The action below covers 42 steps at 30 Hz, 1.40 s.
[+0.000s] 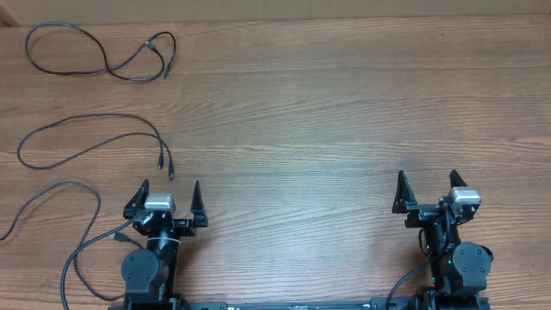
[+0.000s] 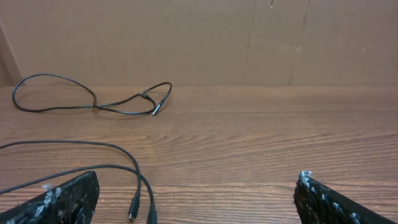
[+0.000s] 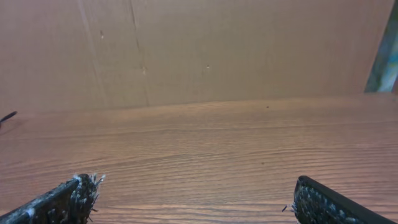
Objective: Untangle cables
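Note:
Three thin black cables lie apart on the left of the wooden table. One cable (image 1: 103,56) loops at the far left corner. A second cable (image 1: 86,138) loops in the middle left, and its two plug ends (image 1: 165,162) lie just ahead of my left gripper (image 1: 169,185). A third cable (image 1: 60,198) curls beside the left arm's base. The left wrist view shows the far cable (image 2: 93,102) and the second cable's plug ends (image 2: 134,208) between the open fingers of the left gripper (image 2: 198,180). My right gripper (image 1: 428,178) is open and empty, which the right wrist view (image 3: 194,183) also shows.
A brown cardboard wall (image 2: 249,37) stands along the table's far edge. Both arm bases sit at the front edge. The right wrist view shows bare wood ahead and a small black tip at its left edge (image 3: 6,116).

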Available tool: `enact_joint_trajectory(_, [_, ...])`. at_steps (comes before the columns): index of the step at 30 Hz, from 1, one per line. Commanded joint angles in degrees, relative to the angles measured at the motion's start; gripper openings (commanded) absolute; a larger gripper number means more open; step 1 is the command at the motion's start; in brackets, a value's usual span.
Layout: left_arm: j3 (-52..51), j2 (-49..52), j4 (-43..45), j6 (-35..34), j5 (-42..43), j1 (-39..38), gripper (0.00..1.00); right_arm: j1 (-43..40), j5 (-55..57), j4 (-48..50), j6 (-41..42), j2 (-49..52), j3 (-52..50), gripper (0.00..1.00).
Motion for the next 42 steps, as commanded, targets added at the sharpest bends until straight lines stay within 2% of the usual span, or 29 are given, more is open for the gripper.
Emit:
enact_joint_trajectory(1, [-0.26,-0.5,-0.04,1.09,0.24,-0.35,0.99,0.39,0.48,0.13,-3.17,-0.68,-0.57,1.0])
enact_joint_trajectory(7, [-0.26,-0.5,-0.04,1.07,0.24,-0.35,0.99,0.5,0.79,0.11,-7.74,-0.68,-0.57,1.0])
enact_joint_trajectory(42, [-0.26,-0.5,-0.04,1.09,0.24,-0.35,1.0,0.96,0.74,0.37,-7.67,-0.68,-0.57,1.0])
